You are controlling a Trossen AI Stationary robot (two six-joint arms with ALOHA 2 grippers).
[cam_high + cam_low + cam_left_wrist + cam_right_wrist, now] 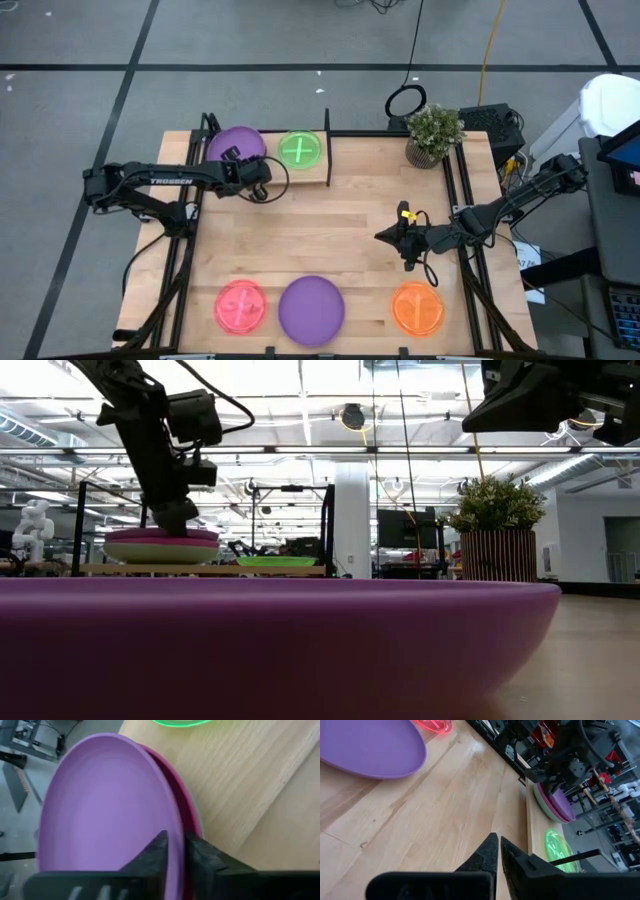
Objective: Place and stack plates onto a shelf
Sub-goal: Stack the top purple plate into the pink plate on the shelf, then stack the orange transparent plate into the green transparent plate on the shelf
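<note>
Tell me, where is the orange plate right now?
In the high view the orange plate lies on the table's near right corner, right of the purple plate and just below the right claw.

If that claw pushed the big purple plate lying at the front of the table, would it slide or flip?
The purple plate lies flat, so it would probably slide on the smooth table, not flip. Its shallow rim looks stiff and light, likely plastic.

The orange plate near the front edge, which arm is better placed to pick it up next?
Right: the right gripper hangs just behind the orange plate, while the left gripper is at the shelf.
</note>
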